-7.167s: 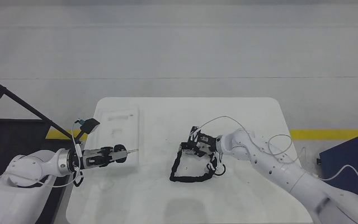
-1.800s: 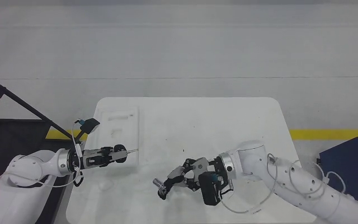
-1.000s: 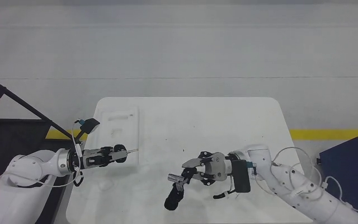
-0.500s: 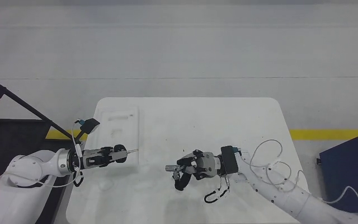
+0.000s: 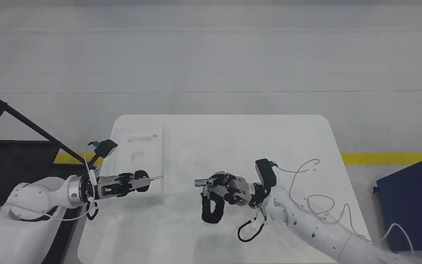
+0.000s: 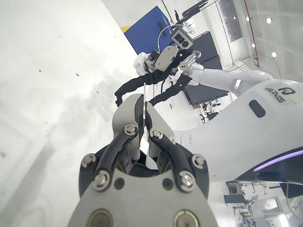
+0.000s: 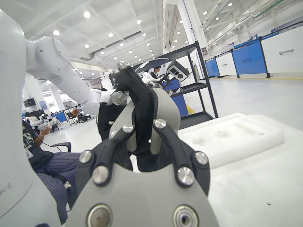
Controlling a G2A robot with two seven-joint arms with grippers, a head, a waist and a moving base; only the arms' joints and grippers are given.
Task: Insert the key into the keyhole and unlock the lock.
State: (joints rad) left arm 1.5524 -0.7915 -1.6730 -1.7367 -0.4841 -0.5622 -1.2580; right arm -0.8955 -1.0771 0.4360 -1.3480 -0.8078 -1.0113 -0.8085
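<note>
My left gripper point(image 5: 146, 179) hovers over the table's left side, shut on a thin metal key point(image 6: 143, 100) whose blade point(image 5: 157, 177) points right. My right gripper point(image 5: 221, 187) is near the table's middle, held above the surface. It is shut on the black fabric-sleeved chain point(image 7: 139, 105) just behind the silver lock point(image 5: 201, 183). In the left wrist view the lock's keyhole face point(image 6: 183, 66) is turned toward the key, a gap away. The rest of the chain point(image 5: 211, 208) hangs down and loops clear of the table point(image 5: 248, 229).
A white foam tray point(image 5: 140, 158) with shallow recesses lies at the back left of the white table point(image 5: 297, 145), just behind the left gripper. It also appears in the right wrist view point(image 7: 236, 131). A dark stand leg point(image 5: 33, 129) slants past the table's left edge.
The right arm picked the lock and chain up off the table, then in the last second brought the lock farther back and turned it toward the key. The left arm stayed still.
</note>
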